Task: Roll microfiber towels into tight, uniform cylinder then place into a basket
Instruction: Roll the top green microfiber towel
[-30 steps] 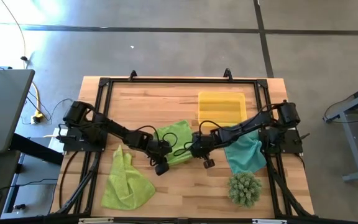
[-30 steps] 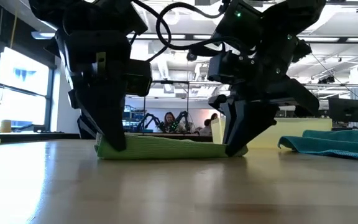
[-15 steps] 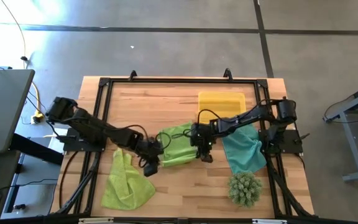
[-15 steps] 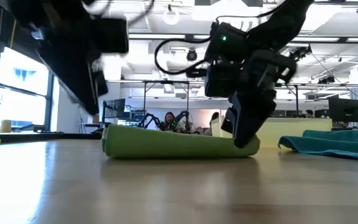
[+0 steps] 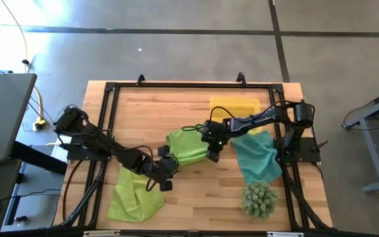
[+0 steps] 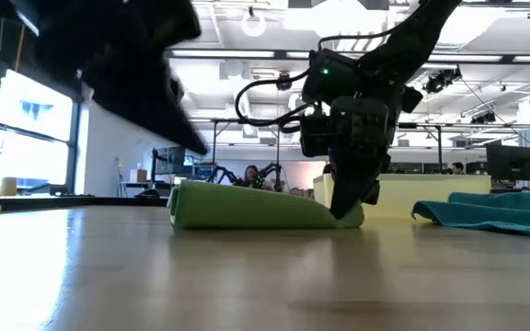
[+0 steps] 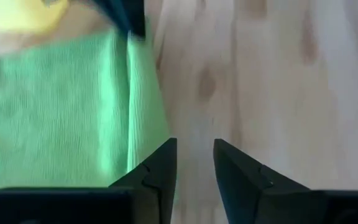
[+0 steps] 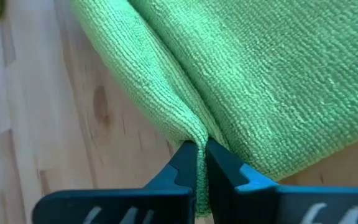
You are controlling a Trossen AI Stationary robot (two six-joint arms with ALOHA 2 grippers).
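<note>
The right gripper [image 5: 210, 154] pinches a fold of the half-rolled green towel [image 5: 186, 146], its fingers [image 8: 185, 163] shut on the cloth at the roll's end nearest the yellow basket [image 5: 235, 107]. The roll's long axis runs away from those fingers across the wooden surface [image 5: 176, 108], toward the left gripper [image 5: 164, 182], whose fingers [image 7: 157, 171] stand narrowly parted and empty just beside the towel's edge. The left arm is the nearer; the basket lies just beyond the right one. Three towels show: this one, a crumpled green towel [image 5: 133, 194] and a teal towel [image 5: 258, 158]. One basket, one spiky plant [image 5: 258, 199].
</note>
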